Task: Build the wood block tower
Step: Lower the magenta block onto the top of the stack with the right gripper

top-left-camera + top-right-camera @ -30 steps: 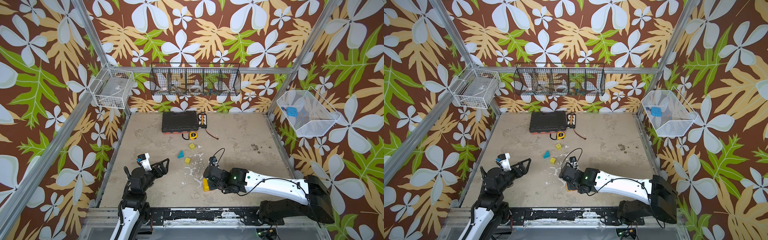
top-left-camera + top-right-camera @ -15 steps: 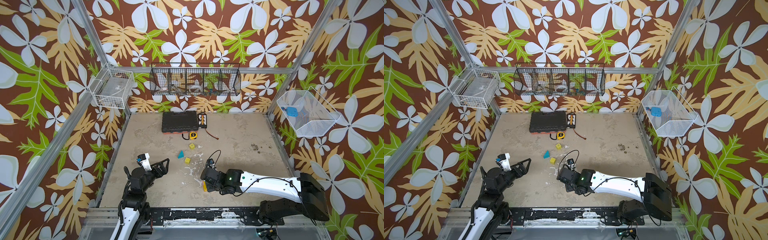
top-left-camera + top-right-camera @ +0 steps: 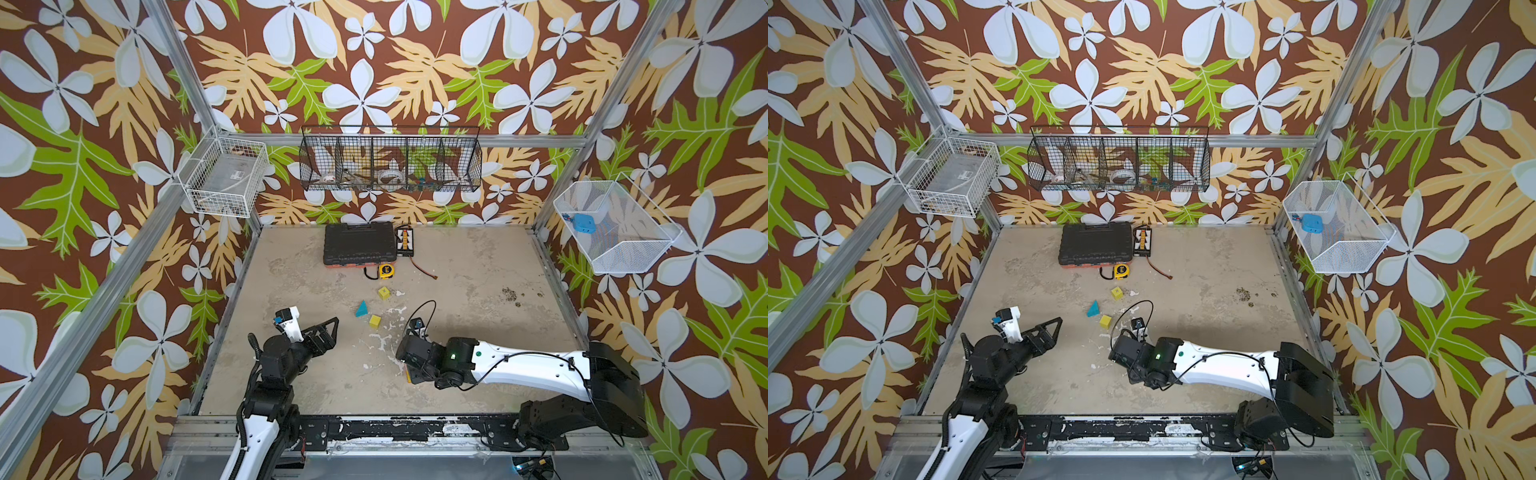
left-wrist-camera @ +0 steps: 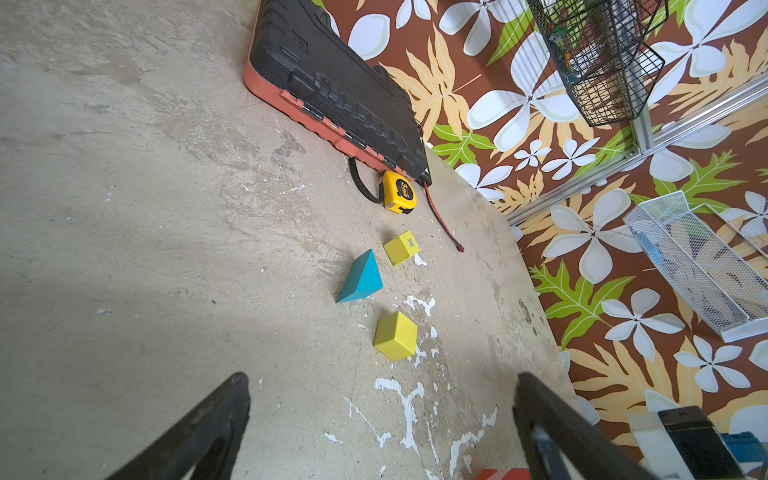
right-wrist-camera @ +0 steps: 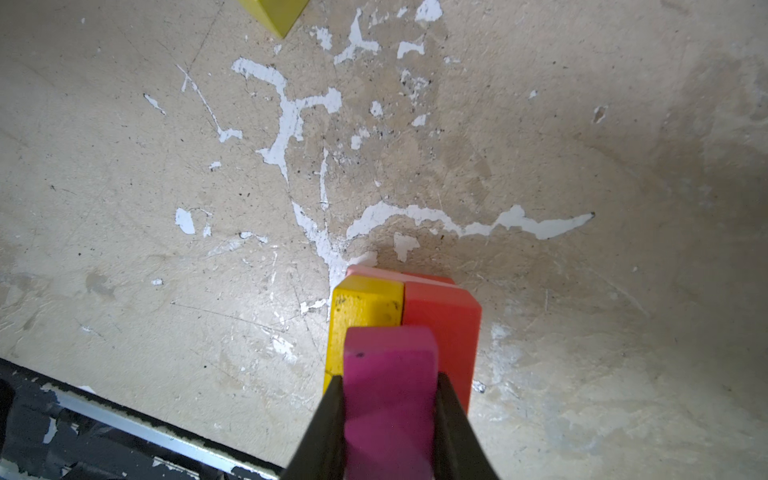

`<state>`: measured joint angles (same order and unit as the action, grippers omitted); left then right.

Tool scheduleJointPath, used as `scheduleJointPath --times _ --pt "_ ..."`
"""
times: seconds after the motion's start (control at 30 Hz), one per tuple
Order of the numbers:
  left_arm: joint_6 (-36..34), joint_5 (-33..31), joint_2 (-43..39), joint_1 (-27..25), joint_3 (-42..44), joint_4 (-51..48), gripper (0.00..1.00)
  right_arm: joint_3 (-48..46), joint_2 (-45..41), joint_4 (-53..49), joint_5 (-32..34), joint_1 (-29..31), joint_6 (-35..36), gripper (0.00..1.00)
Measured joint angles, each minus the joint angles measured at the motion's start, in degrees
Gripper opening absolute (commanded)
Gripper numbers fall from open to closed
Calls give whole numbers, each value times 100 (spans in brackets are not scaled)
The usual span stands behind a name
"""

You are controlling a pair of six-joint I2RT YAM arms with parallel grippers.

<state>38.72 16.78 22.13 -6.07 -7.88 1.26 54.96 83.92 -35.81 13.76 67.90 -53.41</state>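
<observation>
Left of the teal wedge (image 3: 361,309) the floor (image 3: 291,282) is bare. A marked yellow cube (image 3: 383,293) sits near behind it, a plain yellow cube (image 3: 375,321) near its right.

I see a magenta block (image 5: 390,374), yellow block (image 5: 365,307), red block (image 5: 444,320), teal wedge (image 4: 361,278), yellow cube (image 4: 395,336), beige floor (image 4: 166,208) flecked white, and brown walls (image 3: 374,62) with white flowers, tan and green leaves.

Both top views look steeply down on the whole worn beige tabletop (image 3: 478,270). The left wrist view skims low across its middle; the right wrist view peers close at its front edge.
</observation>
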Motion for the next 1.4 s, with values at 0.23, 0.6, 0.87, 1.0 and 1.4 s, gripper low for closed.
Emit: scheduleJointPath --times 0.23,0.6,0.87,1.0,1.4 --pt "0 2 -7 0 0 0 100 57 72 -48 31 -2 -17 24" --pt "2 4 -7 0 0 2 100 114 81 -151 153 -2 -37 37" --pt "2 4 -7 0 0 2 100 138 138 -173 173 -4 -37 32" --pt "2 7 -9 0 0 2 100 138 114 -175 175 -2 -39 30" --pt "2 22 -17 0 0 4 100 142 149 -166 201 -2 -42 30"
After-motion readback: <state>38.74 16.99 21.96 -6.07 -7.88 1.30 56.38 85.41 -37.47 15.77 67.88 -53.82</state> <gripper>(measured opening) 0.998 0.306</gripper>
